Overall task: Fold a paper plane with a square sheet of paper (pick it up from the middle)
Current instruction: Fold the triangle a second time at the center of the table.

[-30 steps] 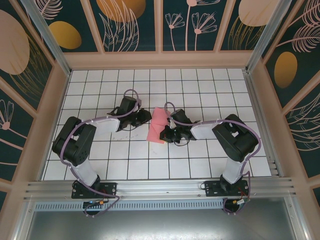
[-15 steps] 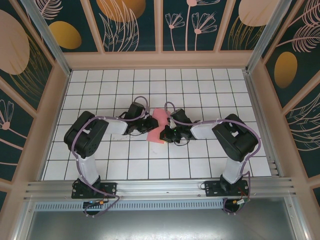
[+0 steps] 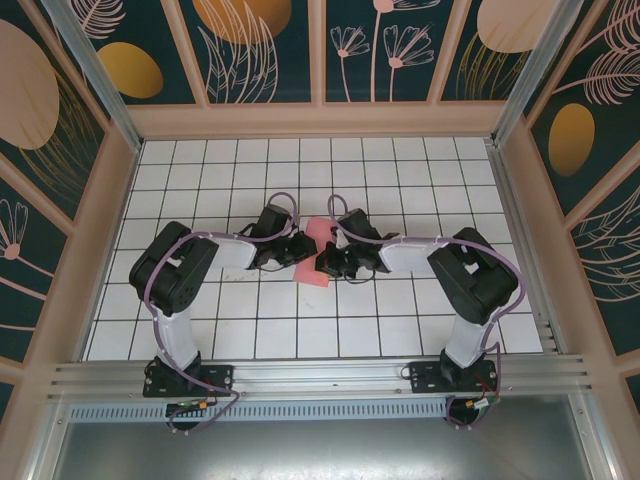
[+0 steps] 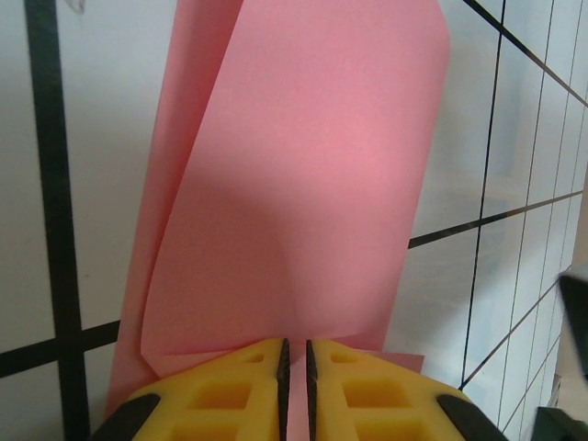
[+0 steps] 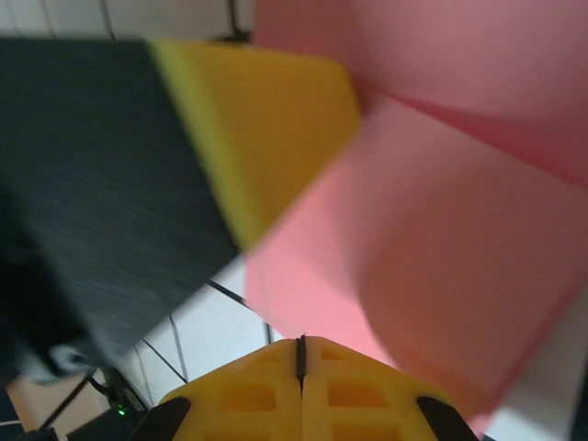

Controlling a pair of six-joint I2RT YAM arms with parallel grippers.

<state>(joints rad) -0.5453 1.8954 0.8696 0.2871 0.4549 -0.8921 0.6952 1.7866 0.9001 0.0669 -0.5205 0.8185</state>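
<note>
Looking at the middle of the white grid table: both arms are bent inward, heads meeting over the sheet of paper.

- Sheet: salmon-pink, partly folded, lying on the grid between the two grippers. One bit pokes out on the far side of them, another on the near side.
- Left wrist view: the sheet runs away from the camera as a long strip, with an upper flap lying slanted over a lower layer. The lower layer shows along the left side and at the near right corner.
- Left gripper: yellow pads nearly pressed together, a thin slit between them. The tips sit at the flap's near edge. Can't tell whether paper is in the slit or the tips just rest on it.
- Right gripper: pads pressed tight, with only a hairline seam in its wrist view. Pink paper sits right at the tips with a crease line across it. Can't tell if any is pinched.
- The two grippers are just beside each other.
</note>
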